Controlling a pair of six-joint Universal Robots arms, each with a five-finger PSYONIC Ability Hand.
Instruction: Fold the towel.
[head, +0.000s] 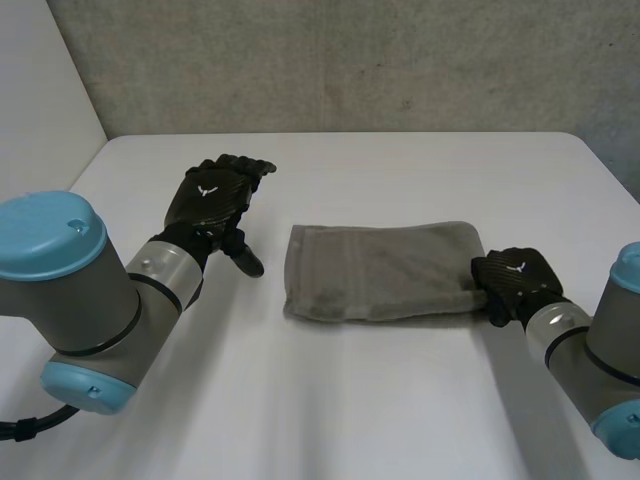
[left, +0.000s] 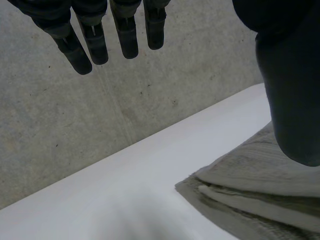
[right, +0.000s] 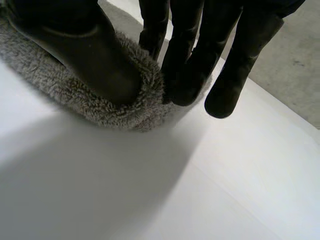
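Observation:
A grey towel (head: 385, 272) lies folded into a long band in the middle of the white table (head: 400, 400). My right hand (head: 513, 283) is at the towel's right end, near its front corner. In the right wrist view its thumb (right: 85, 47) and fingers (right: 185, 75) pinch the fluffy towel edge (right: 100, 107) between them. My left hand (head: 212, 197) hovers above the table to the left of the towel, apart from it, with straight spread fingers (left: 95, 42) and thumb (left: 292, 95). The towel's left end (left: 250, 190) lies beyond that thumb.
A grey concrete wall (head: 350, 60) runs behind the table's far edge. A white panel (head: 40, 110) stands at the far left. Bare tabletop spreads in front of the towel and around it.

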